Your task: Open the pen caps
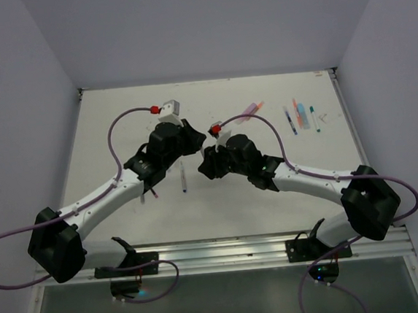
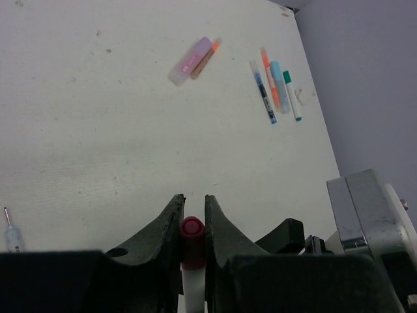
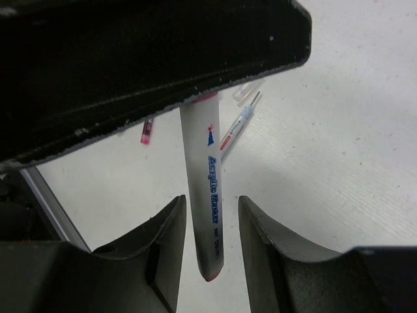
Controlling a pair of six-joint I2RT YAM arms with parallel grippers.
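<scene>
My left gripper (image 2: 193,205) is shut on the red pen cap (image 2: 191,238) of a white marker, whose body runs down between the fingers. In the right wrist view that marker (image 3: 208,189), printed "Acrylic Marker", hangs from the left gripper's black body. Its lower end sits between the fingers of my open right gripper (image 3: 212,208), with a gap on the right side. From above, both grippers meet over the table's middle: left gripper (image 1: 190,145), right gripper (image 1: 207,156).
A purple highlighter (image 2: 190,60) and an orange pen (image 2: 206,57) lie together further out. Several pens (image 2: 277,88) lie side by side at the far right. A thin pen (image 1: 184,179) lies below the grippers, with a small pink cap (image 3: 147,132) close by.
</scene>
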